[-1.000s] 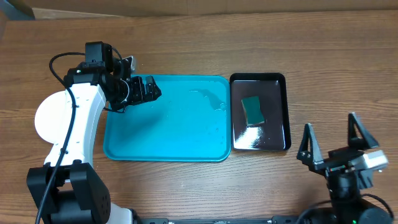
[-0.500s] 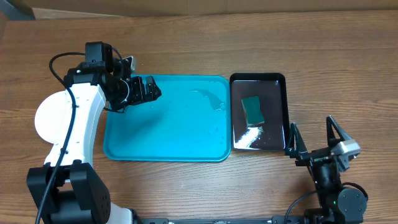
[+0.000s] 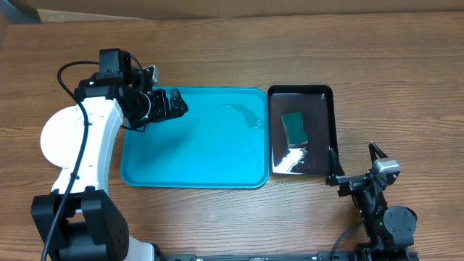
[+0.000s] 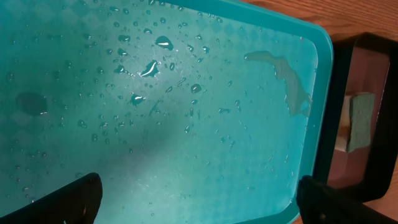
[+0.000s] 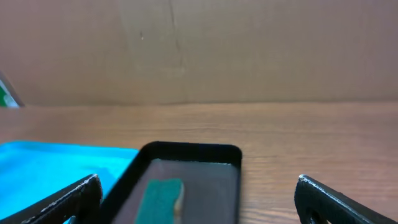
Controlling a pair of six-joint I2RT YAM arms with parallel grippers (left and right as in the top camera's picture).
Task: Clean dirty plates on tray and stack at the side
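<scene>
Since the blue tray (image 3: pixel 203 156) has only water drops (image 4: pixel 163 42) on it and no plates, the cleaning looks done or very nearly done. A round white plate (image 3: pixel 52 138) lies on the table (image 3: pixel 232 43) just left of the tray, partly under the left arm (image 3: pixel 93 145), and nobody can tell if the other plates are under it. The left gripper (image 3: pixel 171 104) hangs over the tray's top left corner and the right gripper (image 3: pixel 353 164) sits near the black tray (image 3: pixel 301 89) with the green sponge (image 3: pixel 293 128), both spread wide and empty.
</scene>
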